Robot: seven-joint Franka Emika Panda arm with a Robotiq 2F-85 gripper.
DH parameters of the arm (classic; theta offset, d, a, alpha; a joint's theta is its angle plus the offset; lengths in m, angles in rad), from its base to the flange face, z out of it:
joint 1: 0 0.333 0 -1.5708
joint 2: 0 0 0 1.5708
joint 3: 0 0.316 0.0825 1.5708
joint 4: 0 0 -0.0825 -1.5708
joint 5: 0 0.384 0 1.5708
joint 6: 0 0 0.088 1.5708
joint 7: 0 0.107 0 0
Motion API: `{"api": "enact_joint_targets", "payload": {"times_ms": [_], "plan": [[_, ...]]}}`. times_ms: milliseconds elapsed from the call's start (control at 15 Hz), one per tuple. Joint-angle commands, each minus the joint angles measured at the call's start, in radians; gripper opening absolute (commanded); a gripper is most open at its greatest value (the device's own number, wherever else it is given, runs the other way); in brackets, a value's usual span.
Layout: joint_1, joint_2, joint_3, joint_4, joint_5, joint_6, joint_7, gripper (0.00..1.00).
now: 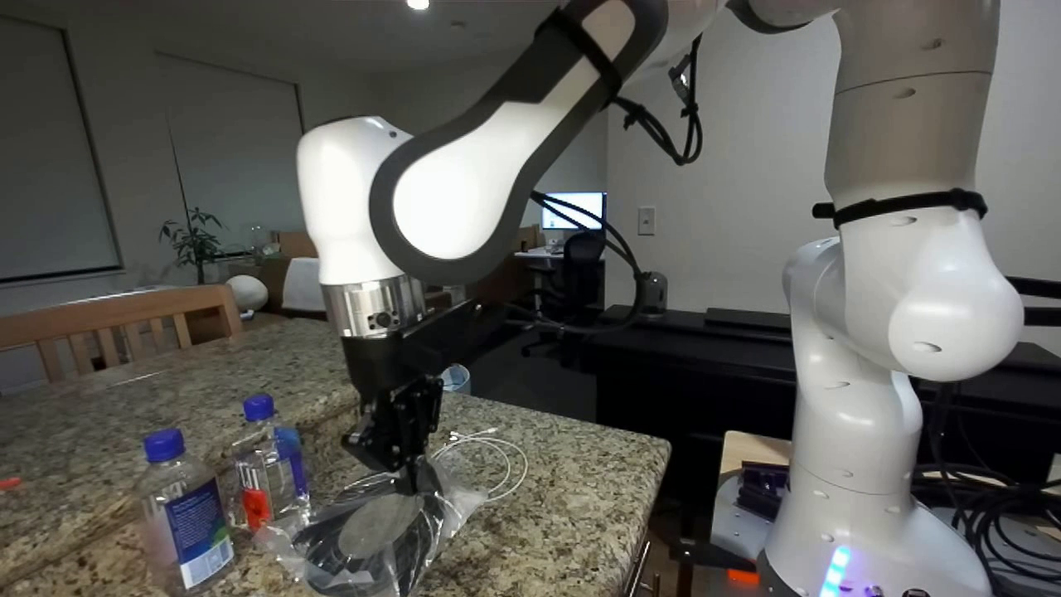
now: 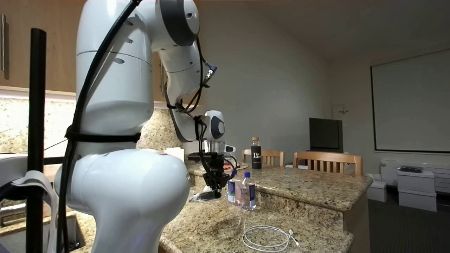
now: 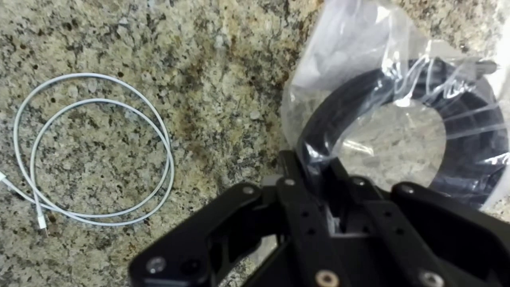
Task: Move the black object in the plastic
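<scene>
A: What's the hand (image 3: 312, 169) doing?
B: Pinching the black object (image 3: 470, 139), ring-shaped, by its lower-left edge, through the plastic (image 3: 338, 52). Right half of the wrist frame.
A: Why the edge?
B: My read: slim enough to straddle there, centre hole leaves room. One-sided hold, so likely to droop or swing.
A: Off the table (image 1: 572, 497)?
B: Seems so: in an exterior view it sits lower middle, left of the bottles (image 2: 248, 196), apparently above the surface. Gap hard to judge.
A: Hidden?
B: Pinch point's black on black, plus glare. Plastic's cut off at the wrist frame's top and right.
</scene>
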Motion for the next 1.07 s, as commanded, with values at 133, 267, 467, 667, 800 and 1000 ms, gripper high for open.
{"api": "enact_joint_targets", "payload": {"times_ms": [133, 267, 467, 667, 800, 1000], "plan": [[-0.032, 0.038, -0.002, -0.007, -0.105, 0.097, 0.178, 0.12], [-0.052, 0.058, -0.029, -0.021, -0.148, 0.149, 0.253, 0.12], [-0.091, 0.107, -0.094, -0.025, -0.206, 0.185, 0.362, 0.12], [-0.118, 0.141, -0.174, -0.028, -0.293, 0.202, 0.487, 0.12], [-0.137, 0.144, -0.221, -0.035, -0.325, 0.195, 0.546, 0.12], [-0.169, 0.136, -0.258, -0.055, -0.293, 0.185, 0.556, 0.12]]}}
